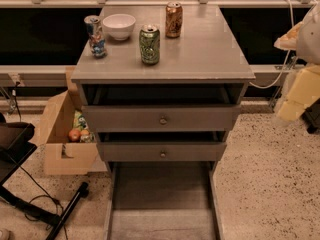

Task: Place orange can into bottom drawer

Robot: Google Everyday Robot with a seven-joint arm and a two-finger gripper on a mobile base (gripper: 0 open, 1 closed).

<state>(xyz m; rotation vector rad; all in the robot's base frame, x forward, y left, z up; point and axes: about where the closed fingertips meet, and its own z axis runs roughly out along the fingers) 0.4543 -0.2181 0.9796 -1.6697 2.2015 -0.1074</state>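
the orange can (173, 19) stands up straight on top of the grey cabinet (215, 54), near the back edge, about in the middle. it is not in any drawer. a green can (149, 44) stands just in front of it, a bit to the left in the camera view and closer to us. a white bowl (119, 26) sits to the left of the orange can, and a blue and silver can (95, 36) stands by the bowl, near the left edge.

the bottom drawer (160, 221) is pulled way out toward us – it is long and flat with low walls. the two drawers above it, the top drawer (200, 118) and the middle drawer (200, 152), each have a small round knob and stick out only a little.

the gripper (295, 101) is over at the right edge of the view, well apart from the orange can and off to the side of the cabinet (it looks like a pale yellow blurry shape). i cannot tell if it is open or closed – it holds nothing that i can see.

a brown cardboard box (57, 134) sits on the speckled floor (265, 184) left of the cabinet, with some colorful things inside.
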